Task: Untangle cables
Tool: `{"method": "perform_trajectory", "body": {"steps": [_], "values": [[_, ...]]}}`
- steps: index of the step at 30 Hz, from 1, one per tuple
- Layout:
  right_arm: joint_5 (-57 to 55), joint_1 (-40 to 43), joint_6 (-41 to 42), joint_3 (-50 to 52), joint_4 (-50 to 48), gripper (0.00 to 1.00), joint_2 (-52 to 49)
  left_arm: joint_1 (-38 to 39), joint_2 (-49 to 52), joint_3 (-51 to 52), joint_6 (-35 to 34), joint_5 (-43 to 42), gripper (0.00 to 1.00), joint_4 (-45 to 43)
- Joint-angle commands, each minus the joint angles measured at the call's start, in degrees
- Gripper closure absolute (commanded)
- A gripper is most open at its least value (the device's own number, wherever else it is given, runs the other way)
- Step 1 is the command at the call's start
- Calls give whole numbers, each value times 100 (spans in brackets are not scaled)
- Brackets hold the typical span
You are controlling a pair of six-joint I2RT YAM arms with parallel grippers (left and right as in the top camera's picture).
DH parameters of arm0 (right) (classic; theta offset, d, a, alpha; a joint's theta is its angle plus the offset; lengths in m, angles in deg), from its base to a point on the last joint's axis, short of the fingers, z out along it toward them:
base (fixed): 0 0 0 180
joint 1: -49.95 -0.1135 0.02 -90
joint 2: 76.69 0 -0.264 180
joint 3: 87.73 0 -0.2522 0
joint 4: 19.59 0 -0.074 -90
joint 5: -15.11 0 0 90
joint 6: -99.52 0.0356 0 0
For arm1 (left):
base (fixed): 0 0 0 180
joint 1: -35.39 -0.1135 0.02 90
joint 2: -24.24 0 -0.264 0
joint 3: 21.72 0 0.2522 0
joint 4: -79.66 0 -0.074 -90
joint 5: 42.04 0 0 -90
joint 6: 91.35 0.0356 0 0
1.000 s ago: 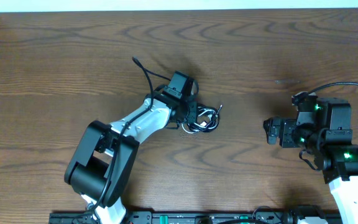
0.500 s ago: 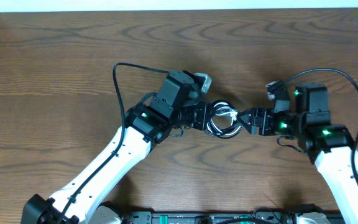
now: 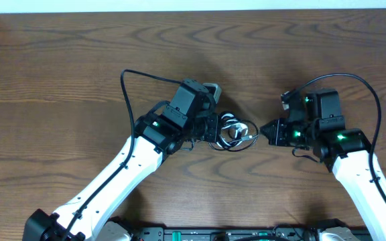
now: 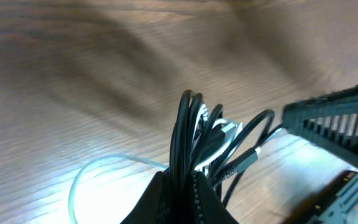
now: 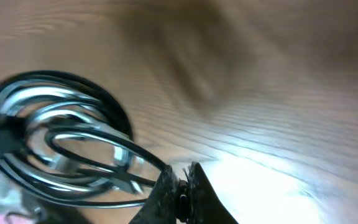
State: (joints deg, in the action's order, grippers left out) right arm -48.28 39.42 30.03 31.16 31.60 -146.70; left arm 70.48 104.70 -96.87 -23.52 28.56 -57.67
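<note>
The cables [image 3: 233,130] form a small knot of black and white loops in mid-table, between my two grippers. My left gripper [image 3: 213,127] is shut on the knot's left side. In the left wrist view its jaws [image 4: 182,185] pinch several black cords [image 4: 191,134] standing upright, while a white cord [image 4: 73,186] loops out onto the wood. My right gripper [image 3: 267,131] is shut on a black strand drawn out of the knot's right side. In the right wrist view its fingertips [image 5: 182,185] clamp that strand's end, with the coils [image 5: 61,140] to the left.
The brown wooden table [image 3: 59,60] stretches all around. Each arm's own thick black wire arches over it, on the left [image 3: 123,87] and on the right [image 3: 370,90]. The black bar [image 3: 246,234] of the arms' mount runs along the front edge.
Both arms have come in to the knot at mid-table. Over the last half second the right gripper went from open at the knot to shut on a strand.
</note>
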Motion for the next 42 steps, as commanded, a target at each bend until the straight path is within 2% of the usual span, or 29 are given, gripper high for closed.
{"method": "perform_trajectory", "body": {"steps": [1, 4, 6, 8, 9, 10, 11, 12, 13, 14, 17, 19, 22, 26, 29, 32, 36, 38, 40, 42], "values": [[-1449, -26, 238, -83, 334, 99, 0, -2, -79, -35, 219, 262, 92, 63], [-2973, 0, 901, -83, 892, 99, 0, -4, -79, -35, 306, 929, 92, 387], [-4308, 140, 1604, -83, 1423, 99, 0, -4, -79, -35, 304, 1716, 92, 804], [-4774, 391, 1910, -83, 1650, 99, 0, -57, -81, -35, 306, 2055, 93, 1023], [-4610, 713, 2017, -83, 1585, 76, 0, -133, -87, -37, 302, 1982, 92, 997], [-4234, 780, 1971, -83, 1412, 59, 0, -133, -107, -37, 310, 1698, 92, 905], [-3598, 802, 1646, -83, 1156, 53, 0, -131, -118, -37, 387, 1408, 93, 813], [-2103, 769, 688, -83, 625, 40, 0, -131, -120, -37, 573, 789, 93, 581], [-1521, 748, 428, -83, 457, 32, 0, -131, -120, -37, 584, 555, 93, 459], [-459, 697, 118, -83, 155, 25, 0, -131, -120, -37, 581, 323, 93, 315], [522, 520, 63, -83, -190, 20, 0, -127, -118, -37, 584, 87, 92, 138], [605, 295, 63, -83, -269, 20, 0, -127, -120, -37, 581, -133, 92, -4], [588, -24, 85, -81, -275, 25, -22, -127, -120, -37, 573, -479, 92, -197], [214, -269, 1012, -52, -83, 25, -46, -127, -120, -37, 557, -726, 92, -319], [-63, -402, 1650, 13, 4, 41, -50, -127, -120, -37, 555, -920, 93, -439], [-101, -481, 2024, 72, -20, 49, -50, -127, -118, -37, 557, -1399, 93, -522], [-107, -496, 2173, 72, -96, 57, -50, -127, -118, -35, 555, -1493, 93, -507], [-111, -496, 2190, 72, -96, 67, -50, -127, -118, -35, 538, -1646, 92, -507], [-136, -496, 2234, 72, -96, 83, -50, -127, -118, -35, 529, -1770, 92, -507], [-186, -496, 2326, 72, -81, 90, -50, -127, -118, -35, 511, -1770, 93, -505]]}}
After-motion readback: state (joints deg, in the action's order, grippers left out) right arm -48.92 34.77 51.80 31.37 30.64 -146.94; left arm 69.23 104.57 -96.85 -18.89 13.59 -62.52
